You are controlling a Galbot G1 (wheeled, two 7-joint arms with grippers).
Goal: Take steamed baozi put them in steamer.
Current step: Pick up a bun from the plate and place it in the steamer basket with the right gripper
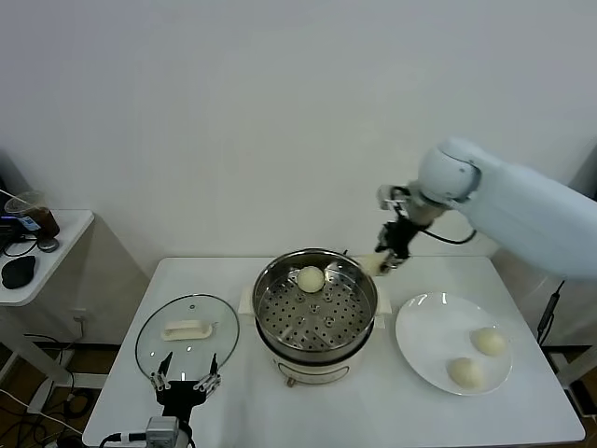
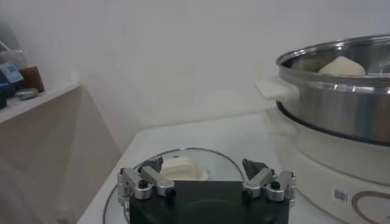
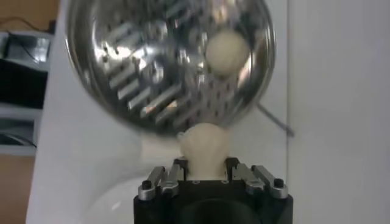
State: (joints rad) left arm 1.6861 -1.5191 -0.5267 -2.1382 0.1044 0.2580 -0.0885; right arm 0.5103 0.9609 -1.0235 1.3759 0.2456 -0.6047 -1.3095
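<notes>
My right tool (image 1: 381, 262) is closed narrow on a baozi (image 3: 205, 146), one finger on each flank of the bun, holding it in the air just beyond the far right rim of the steamer (image 1: 362, 287), not yet over the basket as far as I can judge from the head view. The bun looks soft and light; its sides seem to give a little where my fingers press, so I judge a gentle squeeze across its widest part is the right hold, and more force would dent or tear the skin. Its smooth surface may also stick to my pads on release.

Out from there, the steamer's perforated steel floor already carries one bun (image 1: 311, 278) toward its far side, and the rest of the floor is bare. To my right on the tabletop (image 1: 242, 411), a white plate (image 1: 417, 350) holds two more buns (image 1: 487, 341), lying near each other but apart.

My left tool (image 1: 185, 384) hangs wide and empty at the near edge of the glass lid (image 1: 157, 347), which lies flat beside the pot.
</notes>
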